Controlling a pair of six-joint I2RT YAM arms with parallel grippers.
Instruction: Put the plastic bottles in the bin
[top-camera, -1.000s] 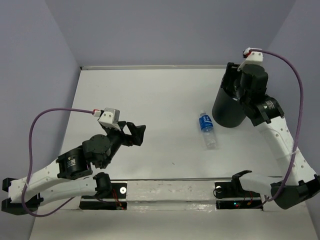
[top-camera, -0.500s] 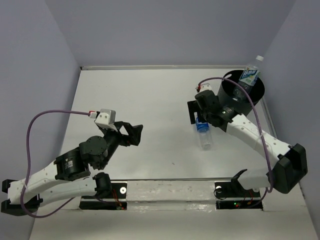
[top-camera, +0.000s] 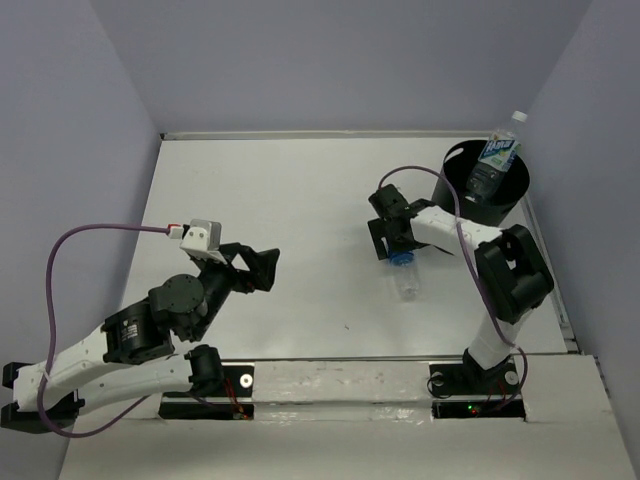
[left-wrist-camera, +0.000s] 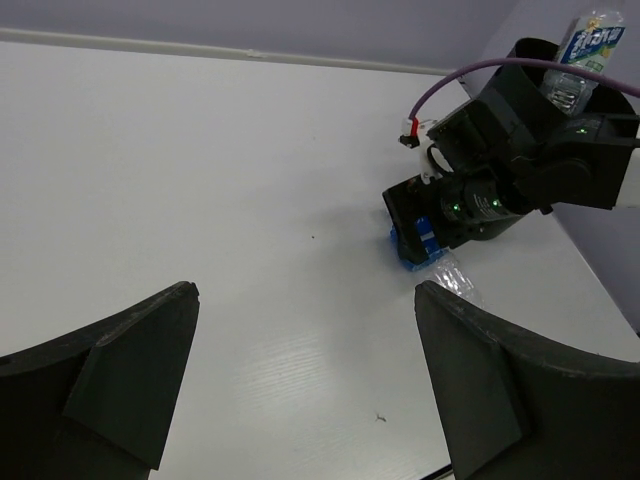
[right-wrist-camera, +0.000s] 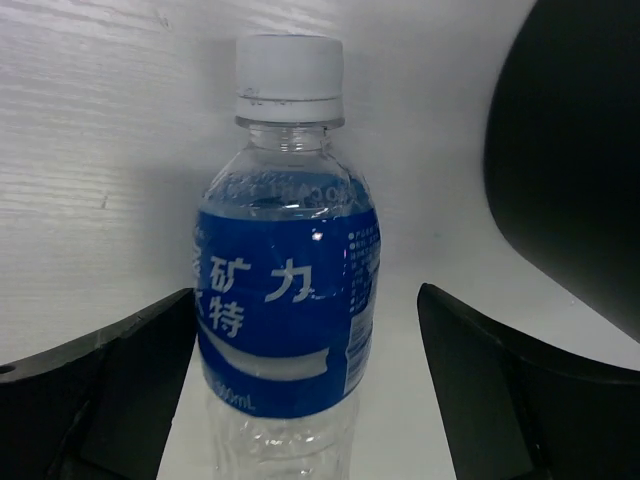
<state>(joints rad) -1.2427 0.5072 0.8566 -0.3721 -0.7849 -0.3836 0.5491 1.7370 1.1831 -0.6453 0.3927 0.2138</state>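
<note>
A clear plastic bottle (top-camera: 408, 278) with a blue label and white cap lies on the white table. It fills the right wrist view (right-wrist-camera: 285, 300). My right gripper (top-camera: 392, 240) is open and low over the bottle's cap end, one finger on each side of the label (right-wrist-camera: 305, 295); neither finger touches it. The black bin (top-camera: 470, 200) stands at the back right, with another clear bottle (top-camera: 498, 150) sticking out of its top. My left gripper (top-camera: 262, 268) is open and empty over the table's left half (left-wrist-camera: 305, 290). The left wrist view shows the blue label (left-wrist-camera: 428, 248) under the right gripper.
The bin's dark wall (right-wrist-camera: 570, 150) is close to the right of the right gripper. The bin (left-wrist-camera: 530, 60) and its bottle (left-wrist-camera: 590, 35) show far off in the left wrist view. Grey walls enclose the table on three sides. A purple cable loops over each arm.
My right arm has swung from over the bin down to the lying bottle and now straddles it. A bottle now stands in the bin. My left gripper drifted slightly left.
</note>
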